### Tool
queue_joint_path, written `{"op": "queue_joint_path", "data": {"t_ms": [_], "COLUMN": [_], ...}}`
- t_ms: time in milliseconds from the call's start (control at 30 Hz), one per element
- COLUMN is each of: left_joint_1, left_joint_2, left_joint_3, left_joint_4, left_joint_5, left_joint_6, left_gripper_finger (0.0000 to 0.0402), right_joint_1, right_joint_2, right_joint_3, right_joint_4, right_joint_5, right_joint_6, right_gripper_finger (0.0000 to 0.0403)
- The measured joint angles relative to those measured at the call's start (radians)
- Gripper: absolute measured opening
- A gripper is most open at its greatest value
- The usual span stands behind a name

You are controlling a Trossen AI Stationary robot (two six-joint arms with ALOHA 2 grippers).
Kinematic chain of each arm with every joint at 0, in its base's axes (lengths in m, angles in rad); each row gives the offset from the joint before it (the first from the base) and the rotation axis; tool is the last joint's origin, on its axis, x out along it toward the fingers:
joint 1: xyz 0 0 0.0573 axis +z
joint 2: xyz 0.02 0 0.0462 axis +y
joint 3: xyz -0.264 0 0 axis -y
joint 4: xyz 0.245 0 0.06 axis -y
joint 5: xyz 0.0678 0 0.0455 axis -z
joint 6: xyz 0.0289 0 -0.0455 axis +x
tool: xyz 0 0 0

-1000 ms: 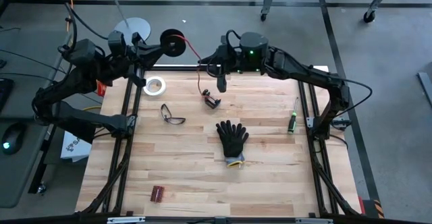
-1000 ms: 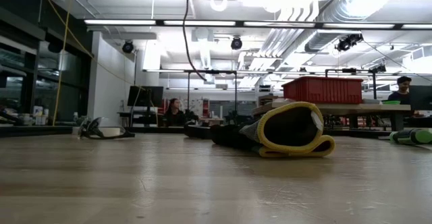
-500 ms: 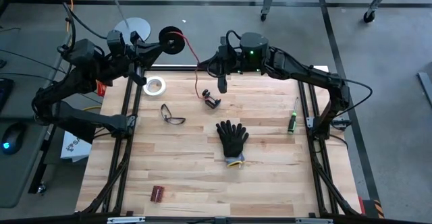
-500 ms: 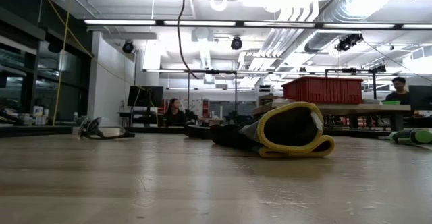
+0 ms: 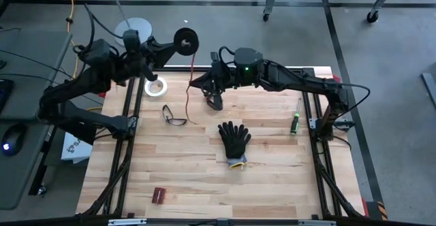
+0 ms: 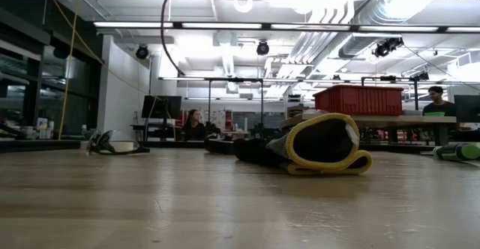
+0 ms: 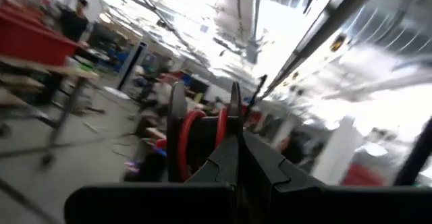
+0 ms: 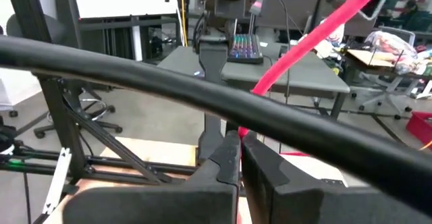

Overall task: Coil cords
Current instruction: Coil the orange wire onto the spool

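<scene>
The left tool [image 5: 172,45] is clamped shut on the small black round spool [image 5: 185,39], raised beyond the counter's [image 5: 272,185] far edge. The right tool [image 5: 204,84], shut, pinches the thin red cord [image 5: 192,69] trailing from it. Winding is under way; next, likely feed cord around the spool under tension.

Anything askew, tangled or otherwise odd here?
Nothing damaged or spilled. The thin red cord hangs loose from the small black round spool held up by the left gripper, its tail trailing onto the wooden table.
</scene>
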Motion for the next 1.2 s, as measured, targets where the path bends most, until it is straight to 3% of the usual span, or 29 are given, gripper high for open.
{"op": "queue_joint_path", "data": {"t_ms": [333, 700, 1000, 1200], "left_joint_1": [0.0, 0.0, 0.0, -0.006], "left_joint_2": [0.04, 0.041, 0.044, 0.04], "left_joint_3": [0.0, 0.0, 0.001, 0.001], "left_joint_4": [0.057, 0.054, -0.024, -0.047], "left_joint_5": [0.178, 0.221, 0.224, 0.304], "left_joint_6": [-0.497, -0.709, -0.794, -0.881], "left_gripper_finger": [0.0, 0.0, 0.0, 0.0], "right_joint_1": [0.001, 0.0, -0.001, -0.01], "right_joint_2": [0.014, 0.022, 0.022, 0.027], "right_joint_3": [0.0, 0.0, 0.0, 0.0], "right_joint_4": [0.176, 0.276, 0.347, 0.359], "right_joint_5": [0.006, 0.035, 0.064, 0.117], "right_joint_6": [0.026, 0.06, 0.065, 0.042], "right_gripper_finger": [0.0, 0.0, 0.0, 0.0]}}
